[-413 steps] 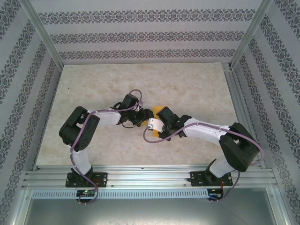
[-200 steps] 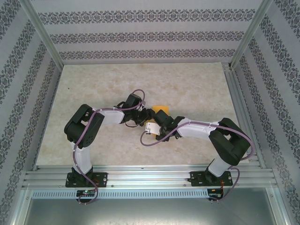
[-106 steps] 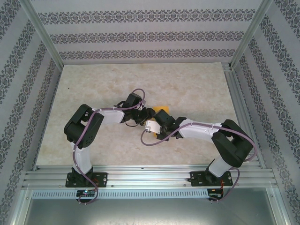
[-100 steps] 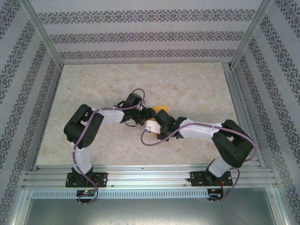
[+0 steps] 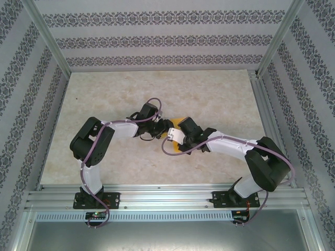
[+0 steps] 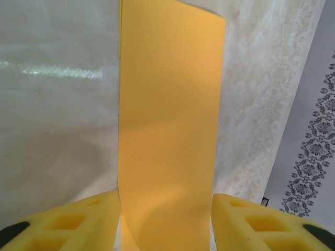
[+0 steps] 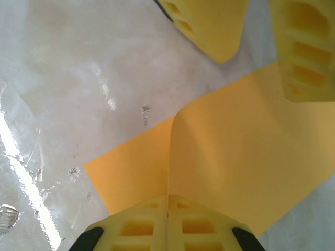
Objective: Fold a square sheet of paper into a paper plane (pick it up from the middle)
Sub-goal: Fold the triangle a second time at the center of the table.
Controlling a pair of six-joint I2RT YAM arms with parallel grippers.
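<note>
R gripper (image 7: 167,200) was fully closed, pinching a raised crease of the sheet (image 7: 230,151). L gripper (image 6: 165,204) stood approx. half open, sheet running between its fingers. Sheet lay mid-table (image 5: 104,94), btwn both arms.

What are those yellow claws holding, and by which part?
The right gripper is shut on the square sheet of paper, pinching a raised ridge in it. The left gripper stands open over the sheet, gripping nothing.
</note>
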